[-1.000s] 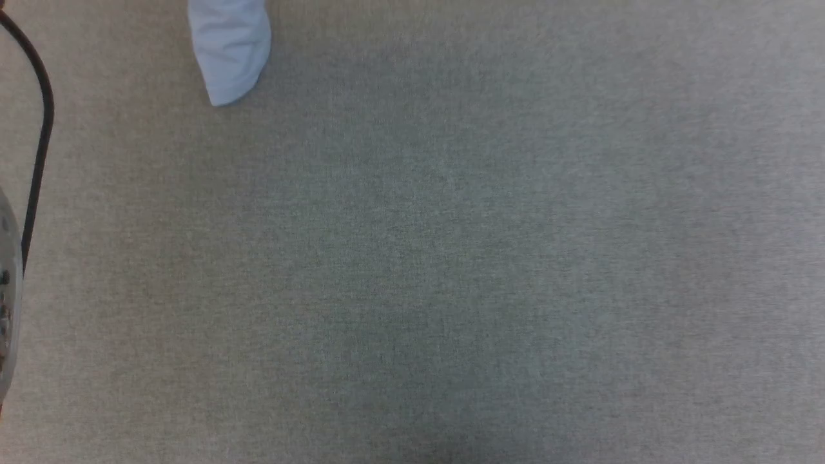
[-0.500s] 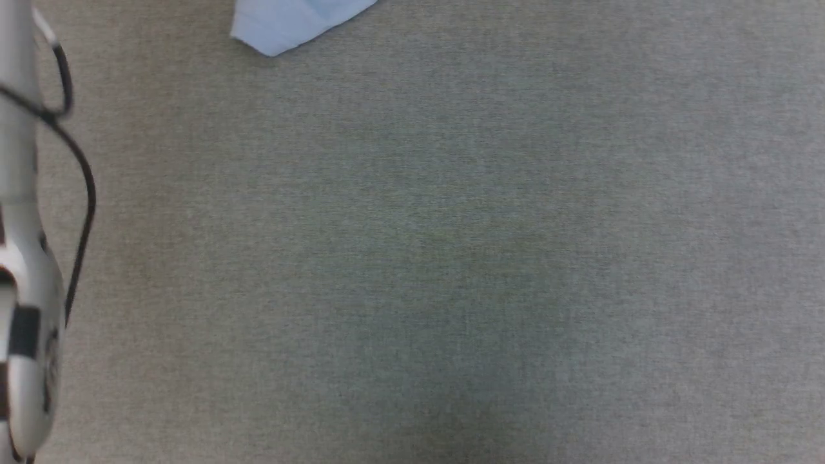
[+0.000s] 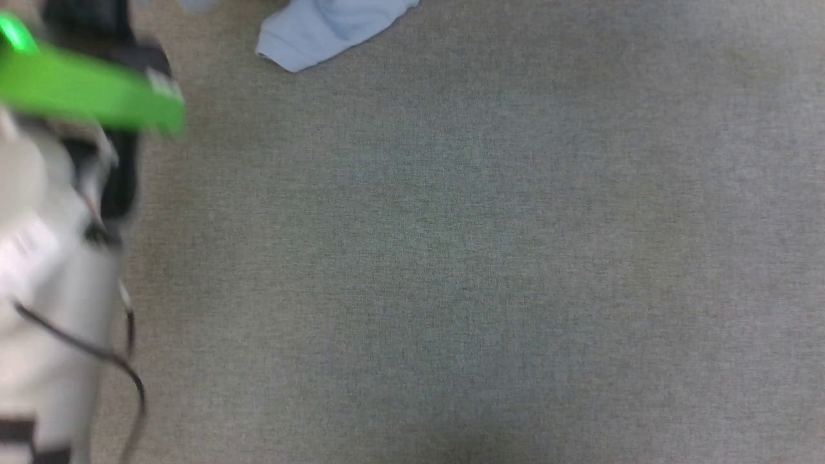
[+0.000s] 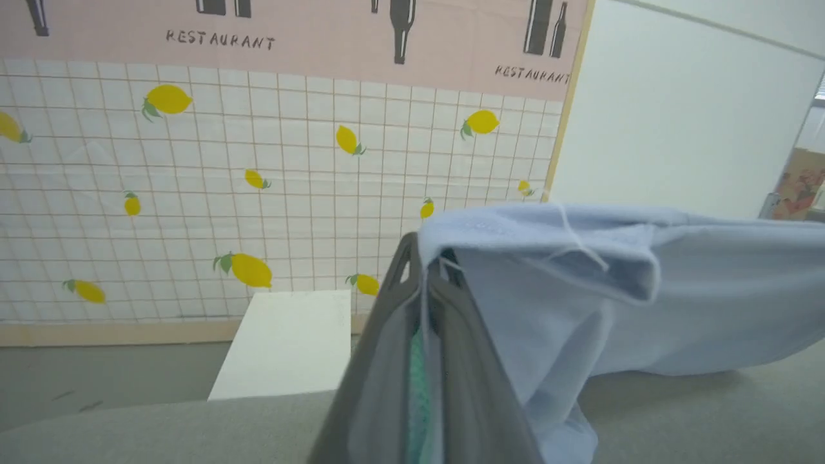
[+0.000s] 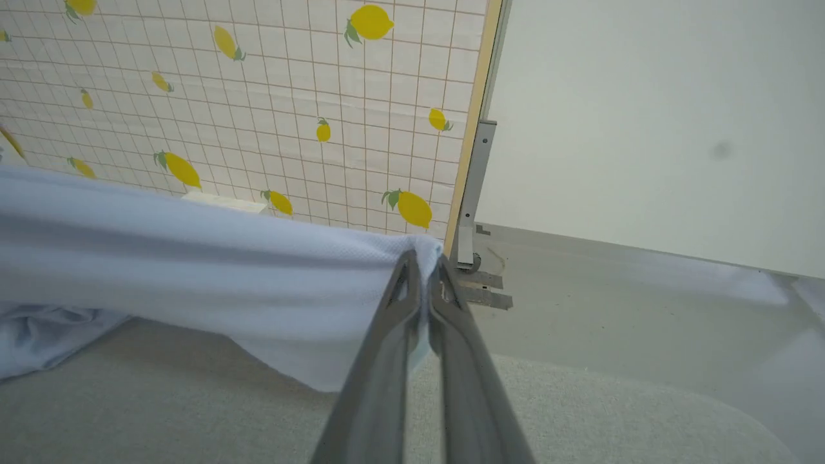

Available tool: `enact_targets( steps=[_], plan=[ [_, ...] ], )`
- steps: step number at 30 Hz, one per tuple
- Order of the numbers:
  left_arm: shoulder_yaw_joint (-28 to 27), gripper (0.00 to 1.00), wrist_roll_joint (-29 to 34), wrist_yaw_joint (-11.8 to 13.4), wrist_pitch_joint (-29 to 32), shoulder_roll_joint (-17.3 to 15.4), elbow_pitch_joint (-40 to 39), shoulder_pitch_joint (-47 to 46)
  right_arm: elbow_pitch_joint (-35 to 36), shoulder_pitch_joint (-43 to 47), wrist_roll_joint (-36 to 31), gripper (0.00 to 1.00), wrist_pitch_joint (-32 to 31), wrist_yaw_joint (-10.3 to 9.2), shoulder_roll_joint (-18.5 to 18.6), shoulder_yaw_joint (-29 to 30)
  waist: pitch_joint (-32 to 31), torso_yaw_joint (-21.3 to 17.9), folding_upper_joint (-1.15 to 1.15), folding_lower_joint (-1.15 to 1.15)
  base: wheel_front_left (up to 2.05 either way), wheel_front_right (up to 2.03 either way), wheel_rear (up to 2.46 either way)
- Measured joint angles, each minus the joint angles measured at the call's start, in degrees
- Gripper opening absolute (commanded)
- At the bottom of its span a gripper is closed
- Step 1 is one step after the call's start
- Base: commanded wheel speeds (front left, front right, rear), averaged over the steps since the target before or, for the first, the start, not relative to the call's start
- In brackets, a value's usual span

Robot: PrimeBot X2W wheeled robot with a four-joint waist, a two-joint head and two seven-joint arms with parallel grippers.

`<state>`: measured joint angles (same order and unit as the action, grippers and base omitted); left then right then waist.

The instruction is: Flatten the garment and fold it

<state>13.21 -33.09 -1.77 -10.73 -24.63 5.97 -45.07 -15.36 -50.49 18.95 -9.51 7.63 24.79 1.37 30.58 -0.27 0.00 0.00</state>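
Left forearm [image 3: 45, 309] has swung further into head view; left gripper [image 4: 428, 265] and right gripper [image 5: 425, 262] each clamp the garment [image 4: 644, 322] (an edge apiece).

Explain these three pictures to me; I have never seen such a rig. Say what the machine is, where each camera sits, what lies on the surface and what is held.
This is a wheeled robot with two arms, each ending in a gripper with two long dark fingers. The head view comes from a camera on its head, looking down on a grey fabric surface; a corner of the light blue garment shows at the top edge, and the blurred pale shape at the left is its left arm. The other two come from cameras on the wrists, looking along the fingers. There the left gripper and the right gripper are each shut on an edge of the garment, holding it up off the surface.
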Motion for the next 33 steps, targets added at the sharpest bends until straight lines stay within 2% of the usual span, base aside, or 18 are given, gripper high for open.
enact_targets(
  steps=[6, 12, 15, 25, 33],
  plan=[
    [0.3, 0.00, -0.8, 4.5, 1.2, 0.3, -8.3, 15.9, 10.3, 17.7, 2.4, 0.00, -2.3, 0.00, -4.3, 5.6, -2.9, 0.2, 0.00, -0.01, 0.00, 0.00, 0.00],
    [1.2, 0.00, -1.4, 7.3, 3.1, 0.1, -10.4, 27.8, 15.8, 32.6, 2.8, 0.00, -4.4, 0.00, -10.5, 9.1, -6.5, 0.5, 0.00, -0.01, 0.00, 0.00, 0.00],
    [2.0, 0.00, -2.4, 7.9, 4.2, -0.1, -9.5, 34.8, 16.7, 39.7, 3.2, 0.00, -7.1, 0.00, -12.4, 9.7, -9.2, 0.6, 0.00, -0.01, 0.00, 0.00, 0.00],
    [3.5, 0.00, -10.0, 7.4, 8.8, 1.0, -8.8, 48.5, 17.3, 53.8, 6.1, 0.00, -15.0, 0.01, -15.6, 13.8, -16.6, 1.2, 0.00, -0.01, 0.00, 0.00, 0.00],
    [4.7, 0.00, -17.6, 7.4, 19.4, -2.0, -13.0, 58.7, 20.9, 66.0, 9.7, 0.00, -26.7, -0.01, -15.1, 14.3, -22.8, 2.1, 0.00, -0.01, 0.00, 0.00, 0.00]
  ],
)
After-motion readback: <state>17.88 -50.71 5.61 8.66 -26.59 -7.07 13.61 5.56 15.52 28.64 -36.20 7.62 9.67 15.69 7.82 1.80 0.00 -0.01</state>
